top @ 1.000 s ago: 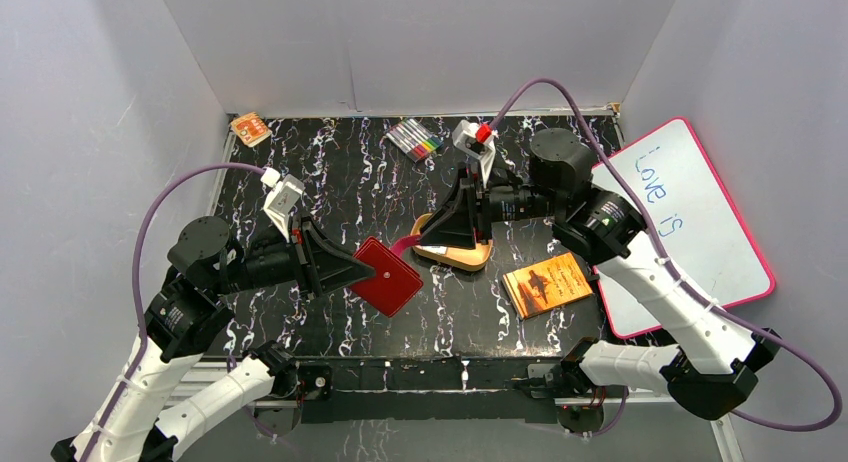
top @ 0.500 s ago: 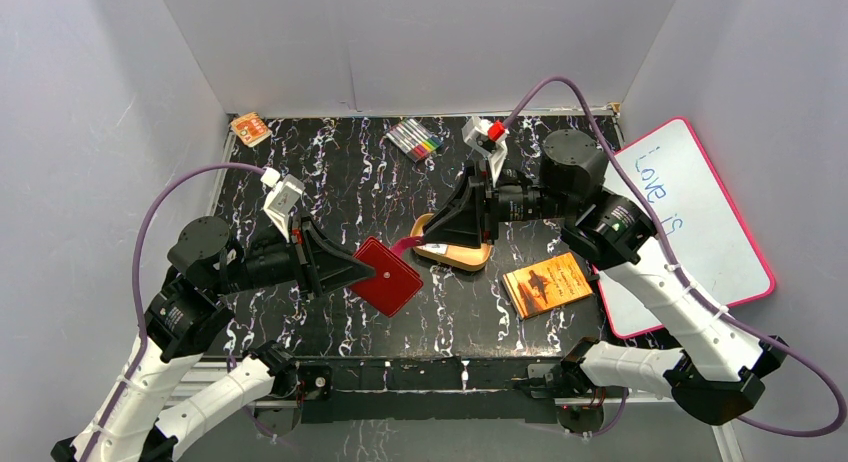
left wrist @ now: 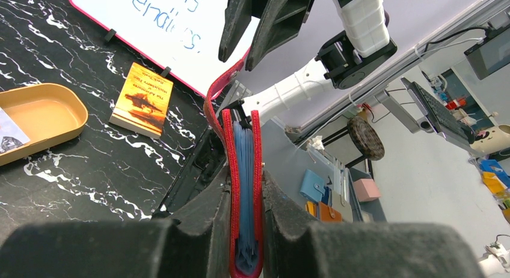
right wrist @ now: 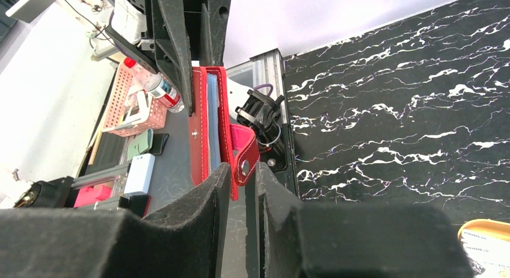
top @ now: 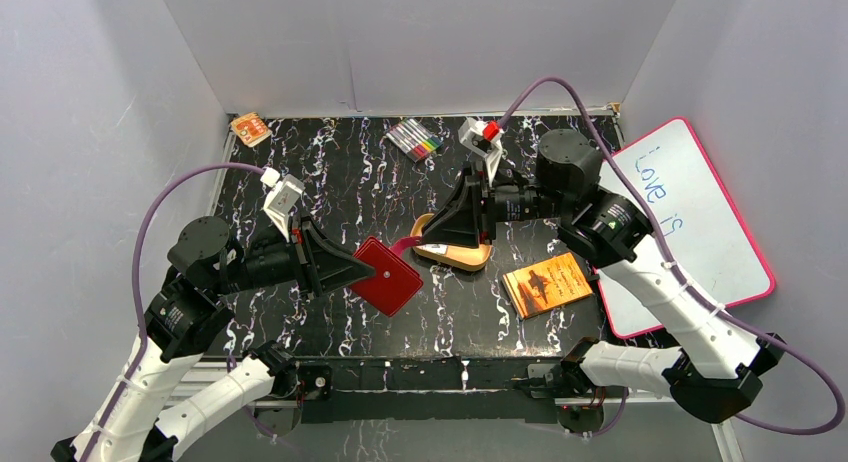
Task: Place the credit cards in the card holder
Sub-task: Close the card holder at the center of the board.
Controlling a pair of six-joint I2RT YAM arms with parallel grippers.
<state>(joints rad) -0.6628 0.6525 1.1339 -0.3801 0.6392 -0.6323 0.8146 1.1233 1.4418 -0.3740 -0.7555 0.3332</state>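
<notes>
The left claw (top: 368, 272) is clamped on the closed wallet (top: 392, 280) at mid-desk (top: 330, 172). The right claw (right wrist: 242, 169) straddles its tab (right wrist: 243, 150); whether it pinches cannot be told. A card (left wrist: 7, 136) lies in the tray (left wrist: 57, 106) beside a book (top: 547, 284).

Is closing right gripper (right wrist: 242, 169), nearest, on the red snap tab (right wrist: 245, 150) of a small red folding wallet (right wrist: 200, 130) standing edge-on, pale-blue clear sleeves (right wrist: 212, 109) inside, clamped farther off by left gripper (right wrist: 198, 61).
</notes>
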